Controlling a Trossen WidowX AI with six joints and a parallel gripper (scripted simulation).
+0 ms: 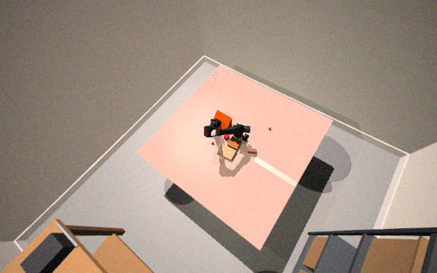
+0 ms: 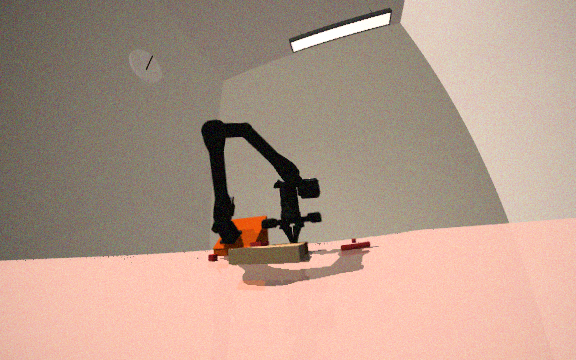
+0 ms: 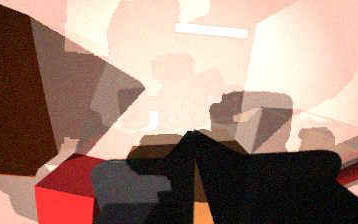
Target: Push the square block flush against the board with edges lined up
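The pale tan board lies flat on the pink table. The square brown-orange block sits against the board's far side, near its right end, in the top view. Whether a whole side touches and whether edges are even is too small to tell. In the exterior view the board hides the block. My gripper is shut and empty, pointing down, with its tips low at the block, behind the board in the exterior view. Whether the tips touch the block is unclear.
An orange wedge stands by the arm's base. A red block is left of the square block. A red bar lies to the right. Small red pieces lie farther out.
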